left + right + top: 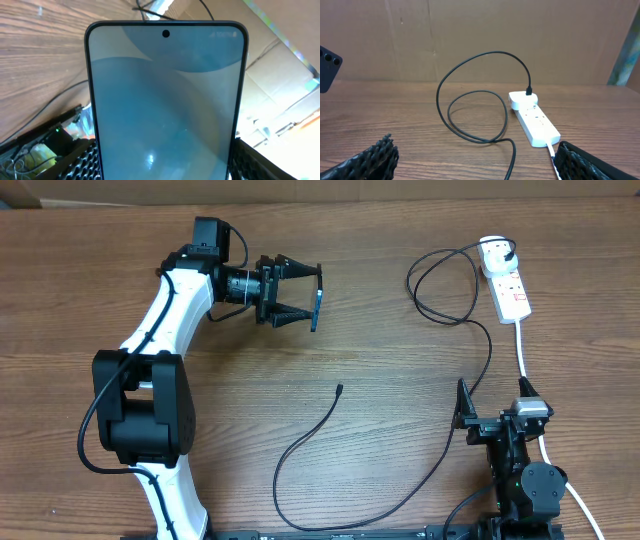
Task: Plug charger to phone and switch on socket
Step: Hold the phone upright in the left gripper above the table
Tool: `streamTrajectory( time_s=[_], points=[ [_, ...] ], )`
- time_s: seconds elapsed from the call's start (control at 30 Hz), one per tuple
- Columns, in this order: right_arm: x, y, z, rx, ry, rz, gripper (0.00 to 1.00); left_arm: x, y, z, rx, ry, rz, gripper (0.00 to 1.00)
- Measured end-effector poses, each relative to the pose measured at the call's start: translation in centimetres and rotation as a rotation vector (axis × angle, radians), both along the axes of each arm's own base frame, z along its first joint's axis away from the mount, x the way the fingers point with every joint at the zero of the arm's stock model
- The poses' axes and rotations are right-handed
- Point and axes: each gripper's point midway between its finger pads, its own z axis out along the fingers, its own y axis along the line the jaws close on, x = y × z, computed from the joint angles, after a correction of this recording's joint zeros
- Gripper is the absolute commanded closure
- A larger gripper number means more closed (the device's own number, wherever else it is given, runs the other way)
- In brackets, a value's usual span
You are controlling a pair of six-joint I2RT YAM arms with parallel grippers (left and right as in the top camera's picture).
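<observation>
— Underneath it all?
— Wooden table (380, 370), brown, grain running side to side in the overhead view, with a few long plank seams.
— And behind?
— Plain cardboard wall (470, 35), upright along the far edge, faintly creased, one small dark mark.
— Anything else?
— Pale greenish strip (626, 55), leaning, at the right border of the right wrist view. Cardboard boxes (280, 70) too, blurred, in the left wrist view.

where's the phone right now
Overhead view: the phone is held in the left gripper, over the upper middle of the table, far left of the socket.
</observation>
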Motion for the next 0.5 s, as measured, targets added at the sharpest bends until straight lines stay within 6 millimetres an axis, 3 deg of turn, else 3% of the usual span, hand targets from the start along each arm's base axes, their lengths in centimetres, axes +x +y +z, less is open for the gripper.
streamTrajectory(
  time_s=[0.5],
  points=[
    [0.0, 0.0, 0.0, 0.0, 0.0, 0.0, 0.0, 1.8, 3.5, -1.1, 0.064, 0.052, 0.115, 0.34]
  ],
)
